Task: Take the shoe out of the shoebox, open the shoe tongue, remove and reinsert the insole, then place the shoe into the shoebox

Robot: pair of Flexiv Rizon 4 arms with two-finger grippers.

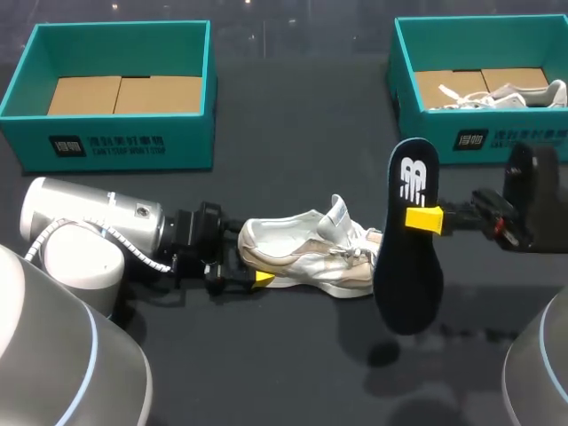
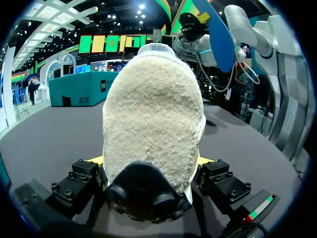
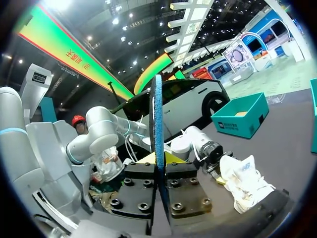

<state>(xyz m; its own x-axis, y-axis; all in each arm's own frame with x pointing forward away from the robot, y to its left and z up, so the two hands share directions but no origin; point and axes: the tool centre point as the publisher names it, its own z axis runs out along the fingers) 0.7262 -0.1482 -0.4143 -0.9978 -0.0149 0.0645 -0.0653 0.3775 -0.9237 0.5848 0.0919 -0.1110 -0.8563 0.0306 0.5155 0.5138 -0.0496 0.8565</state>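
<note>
shoe (image 1: 311,253): looks soft, left claw (image 1: 251,264) clamps heel | insole (image 1: 410,266): probably light, floppy; right claw (image 1: 424,219) pinches its middle, beside shoe's toe

I see a dark surface (image 1: 293,115) carrying an open teal shoebox (image 1: 124,142) at the upper left of the frame, a second teal shoebox (image 1: 435,138) at the upper right, and a white shoe (image 1: 306,253) lying near the middle, well apart from both.
</note>
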